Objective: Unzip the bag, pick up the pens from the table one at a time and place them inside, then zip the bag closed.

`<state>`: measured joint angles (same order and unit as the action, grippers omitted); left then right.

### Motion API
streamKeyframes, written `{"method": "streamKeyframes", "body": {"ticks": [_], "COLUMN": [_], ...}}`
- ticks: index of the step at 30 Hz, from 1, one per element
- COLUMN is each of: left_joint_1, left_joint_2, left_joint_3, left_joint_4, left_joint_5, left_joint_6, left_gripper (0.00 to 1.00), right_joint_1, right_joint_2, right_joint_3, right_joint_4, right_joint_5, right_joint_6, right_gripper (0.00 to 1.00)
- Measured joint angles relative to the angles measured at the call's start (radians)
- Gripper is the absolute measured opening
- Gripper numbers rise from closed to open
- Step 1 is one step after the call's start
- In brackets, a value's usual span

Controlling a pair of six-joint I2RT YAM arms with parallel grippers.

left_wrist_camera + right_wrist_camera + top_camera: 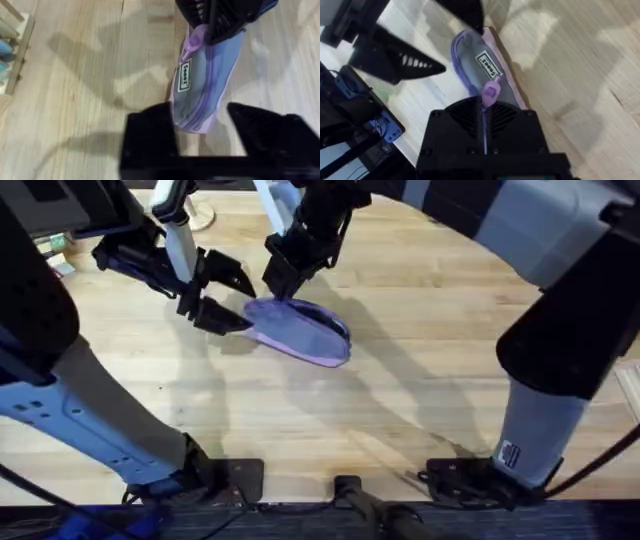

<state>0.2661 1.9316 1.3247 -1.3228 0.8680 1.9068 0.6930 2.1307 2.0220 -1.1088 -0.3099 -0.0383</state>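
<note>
Held up above mid-bench (420, 400): lavender bag (300, 332). At its near-left end, left pincer (222, 298), jaws spread wide around the bag's end, holding nothing. At its far end, right pincer (283, 278), clamped on the zipper pull (490, 93).

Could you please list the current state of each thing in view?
bag: held up above the table, zipper looks closed.
left gripper: open, fingers either side of the bag's end.
right gripper: shut on the bag's zipper end.
</note>
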Motion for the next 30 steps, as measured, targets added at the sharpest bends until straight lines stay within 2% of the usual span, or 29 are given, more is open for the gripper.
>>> {"method": "streamKeyframes", "body": {"ticks": [2,4,5,14,22,30], "left_joint_1": [0.000,-0.002,-0.005,-0.013,-0.045,-0.047], "left_joint_2": [0.000,0.000,0.000,0.000,0.000,0.000], "left_joint_3": [-0.002,-0.007,-0.009,-0.010,-0.010,-0.010], "left_joint_4": [0.009,0.015,0.015,0.015,0.006,-0.031], "left_joint_5": [-0.001,0.000,-0.001,0.011,0.061,0.078], "left_joint_6": [-0.006,-0.006,-0.007,-0.013,-0.041,-0.050], "left_gripper": [0.409,0.105,0.065,0.045,0.045,0.044], "right_joint_1": [0.000,0.000,0.000,-0.023,-0.046,-0.068], "right_joint_2": [0.000,0.000,0.000,0.000,-0.041,-0.058], "right_joint_3": [0.000,0.000,0.000,0.000,0.000,0.000], "right_joint_4": [0.001,0.002,0.002,-0.027,-0.097,-0.142], "right_joint_5": [0.000,0.000,0.000,0.006,0.105,0.149], "right_joint_6": [0.000,0.000,0.000,0.000,-0.015,-0.022], "right_gripper": [0.031,0.031,0.031,0.031,0.032,0.034]}}
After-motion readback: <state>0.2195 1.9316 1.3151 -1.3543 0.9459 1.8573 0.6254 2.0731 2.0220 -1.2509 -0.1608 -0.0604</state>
